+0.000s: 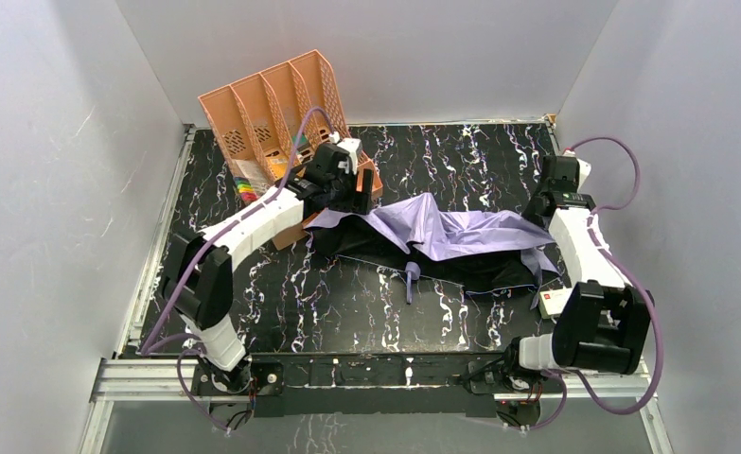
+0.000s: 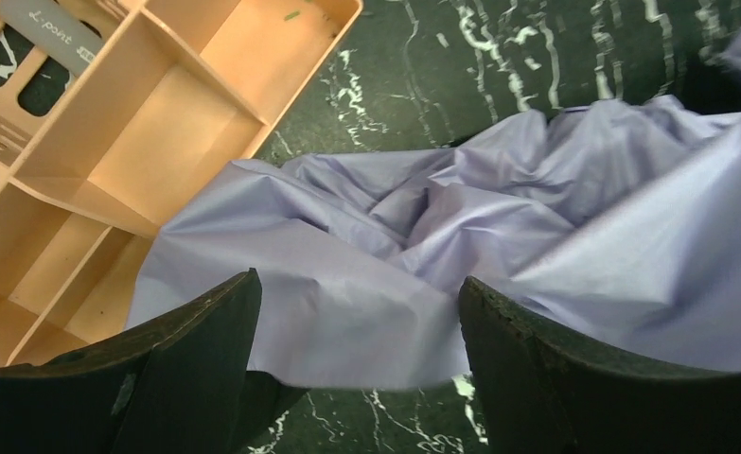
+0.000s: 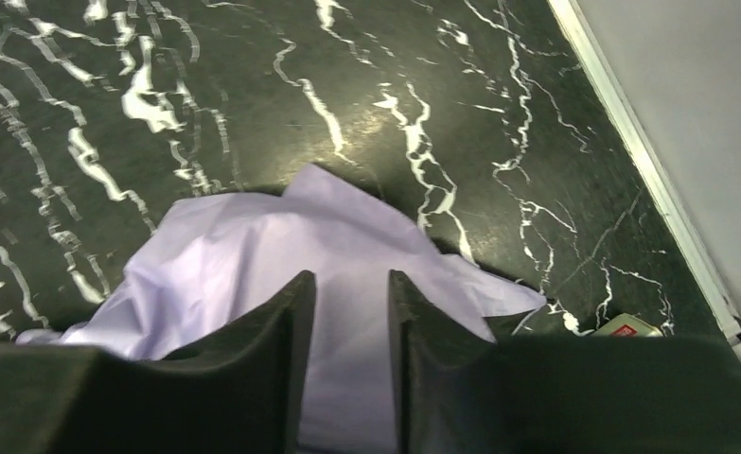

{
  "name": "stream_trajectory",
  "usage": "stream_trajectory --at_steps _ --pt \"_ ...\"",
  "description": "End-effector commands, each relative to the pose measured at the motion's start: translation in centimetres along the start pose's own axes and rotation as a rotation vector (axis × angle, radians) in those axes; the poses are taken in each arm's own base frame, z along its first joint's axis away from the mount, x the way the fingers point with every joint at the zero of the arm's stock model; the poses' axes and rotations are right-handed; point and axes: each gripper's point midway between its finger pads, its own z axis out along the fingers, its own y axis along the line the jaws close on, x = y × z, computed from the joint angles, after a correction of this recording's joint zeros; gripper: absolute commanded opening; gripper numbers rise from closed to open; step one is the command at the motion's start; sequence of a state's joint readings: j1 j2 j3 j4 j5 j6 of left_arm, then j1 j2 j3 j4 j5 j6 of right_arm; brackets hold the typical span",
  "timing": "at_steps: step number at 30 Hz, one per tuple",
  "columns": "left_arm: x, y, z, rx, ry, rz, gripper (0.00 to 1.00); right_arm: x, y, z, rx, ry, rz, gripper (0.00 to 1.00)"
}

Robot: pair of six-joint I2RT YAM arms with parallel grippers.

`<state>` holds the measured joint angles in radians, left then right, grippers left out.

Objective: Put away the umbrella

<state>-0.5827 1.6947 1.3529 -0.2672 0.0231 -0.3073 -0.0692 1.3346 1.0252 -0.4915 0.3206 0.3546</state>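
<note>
- The umbrella [image 1: 442, 236] is lying loose and crumpled across the middle of the tabletop [image 1: 347, 312], its strap [image 1: 411, 282] trailing toward the near edge.
- The left gripper [image 2: 359, 281] is hovering wide apart over the canopy edge, beside the file organiser [image 2: 186, 113].
- The right gripper [image 3: 351, 276] is standing narrow with fabric in the gap; whether it is pinching cannot be told.
- Judged progress: early, with gathering and stowing both remaining.
</note>
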Motion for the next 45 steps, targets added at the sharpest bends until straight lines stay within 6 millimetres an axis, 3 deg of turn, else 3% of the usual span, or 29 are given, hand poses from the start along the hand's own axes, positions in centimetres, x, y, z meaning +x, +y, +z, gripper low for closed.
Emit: stream_trajectory --at_steps 1,4,7,19,25,30,34,39,42,45 --pt "0.9 1.6 0.7 -0.075 0.035 0.068 0.74 -3.1 -1.1 1.2 0.04 -0.078 0.066 0.33" --pt "1.7 2.1 1.7 -0.094 0.062 0.083 0.72 -1.8 -1.4 2.6 0.046 -0.026 0.076 0.18" --pt "2.8 2.2 2.8 -0.094 0.094 0.085 0.7 -0.1 -0.9 3.5 0.021 0.027 0.077 0.1" --pt "8.1 -1.9 6.7 -0.008 0.197 0.112 0.66 9.8 1.9 5.6 -0.165 0.306 0.115 0.04" --pt "10.0 -5.2 7.9 0.117 0.236 0.093 0.62 13.9 4.3 4.7 -0.292 0.418 0.137 0.02" --pt "10.6 -9.2 7.9 0.246 0.237 0.11 0.58 16.4 8.5 2.6 -0.44 0.494 0.16 0.01" --pt "10.5 -13.2 7.4 0.386 0.229 0.116 0.55 17.1 12.7 0.7 -0.57 0.507 0.163 0.02" --pt "9.4 -16.8 6.7 0.537 0.208 0.08 0.52 15.3 16.6 -1.0 -0.765 0.462 0.212 0.06" --pt "8.5 -16.7 6.2 0.525 0.186 0.082 0.55 13.6 17.3 -1.4 -0.803 0.407 0.158 0.1" --pt "6.5 -14.9 4.8 0.466 0.147 0.079 0.6 11.9 15.4 -1.0 -0.683 0.324 0.077 0.13"
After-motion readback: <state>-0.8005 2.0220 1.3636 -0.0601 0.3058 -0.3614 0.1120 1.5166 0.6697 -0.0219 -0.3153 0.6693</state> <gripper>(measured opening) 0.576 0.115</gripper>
